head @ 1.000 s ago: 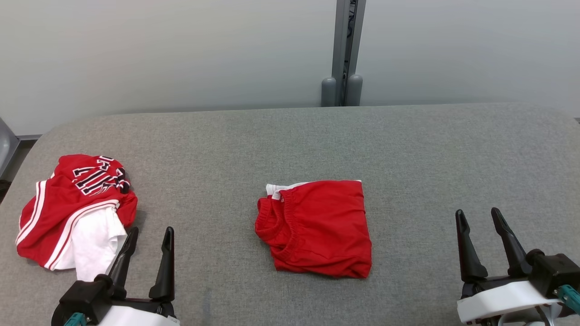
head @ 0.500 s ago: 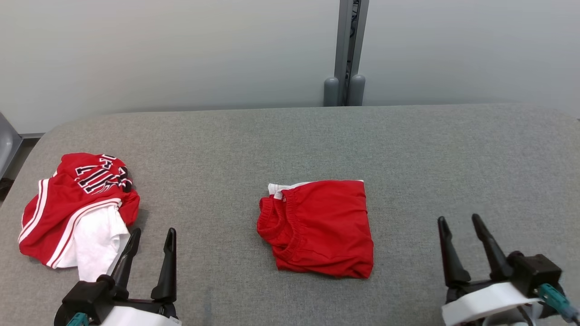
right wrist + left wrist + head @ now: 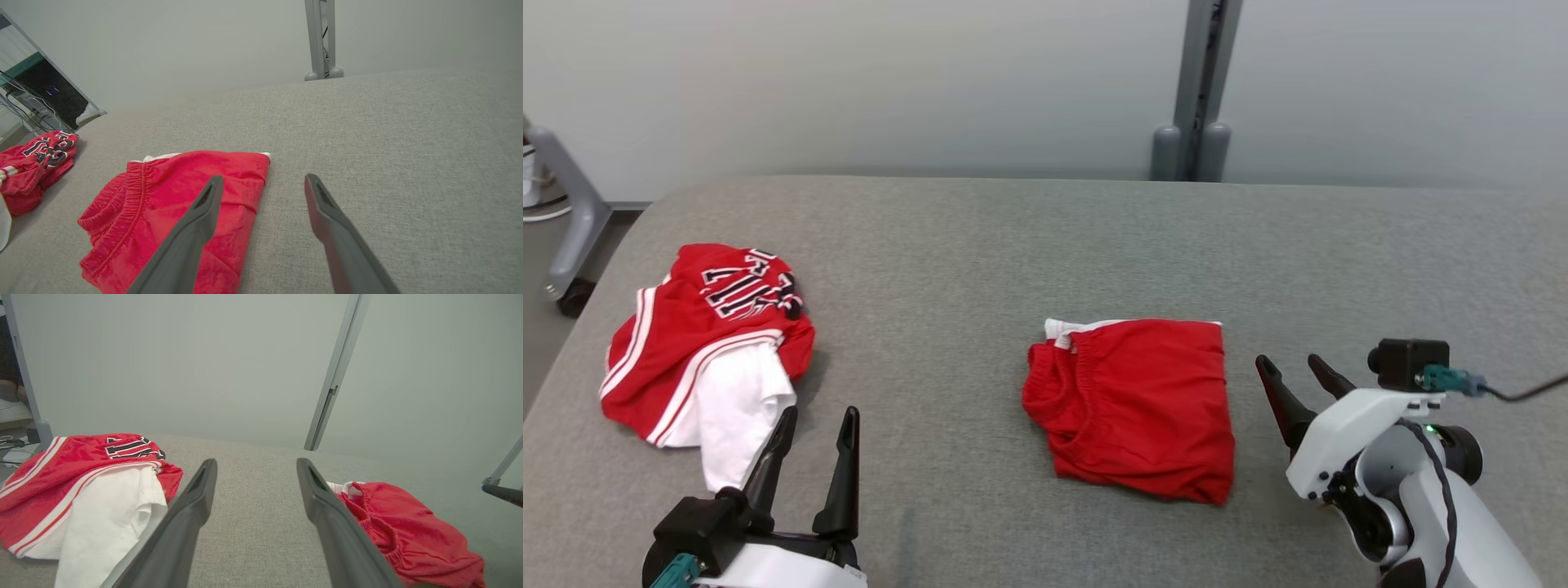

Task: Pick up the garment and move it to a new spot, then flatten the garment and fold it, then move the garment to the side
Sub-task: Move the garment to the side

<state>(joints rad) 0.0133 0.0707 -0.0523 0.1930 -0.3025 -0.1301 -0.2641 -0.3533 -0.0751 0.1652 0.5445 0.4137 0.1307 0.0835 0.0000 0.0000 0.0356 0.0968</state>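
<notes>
Head view, left to right: a grey frame leg (image 3: 574, 220) stands off the desk (image 3: 980, 245) at the upper left of the frame, beyond the desk's rounded far-left corner. The desk's left edge runs diagonally down to the lower left border. A crumpled heap of red and white clothing (image 3: 703, 343) lies at centre left, near that edge but fully on the surface. The left tool (image 3: 821, 410) sits at the lower left of the frame, fingers spread wide and empty. Its left finger is just beside the lower white end of the heap; whether they touch cannot be told. A broad band of bare desk separates the heap from the folded red garment (image 3: 1135, 408), which lies flat in the centre of the frame. Its elastic waistband faces left, a white strip shows along its upper edge, and its right edge is straight. Bare surface extends from its upper edge to the far edge of the desk, which runs straight across the upper part of the frame. Behind that edge, a grey post (image 3: 1196, 82) rises against the pale wall (image 3: 849, 82) at upper centre right. The right tool (image 3: 1286, 361) is at the lower right of the frame, fingers wide apart and empty. Its tips are just right of the garment's right edge, with a narrow strip of desk between. From the right tool to the right border of the frame the desk is bare.
</notes>
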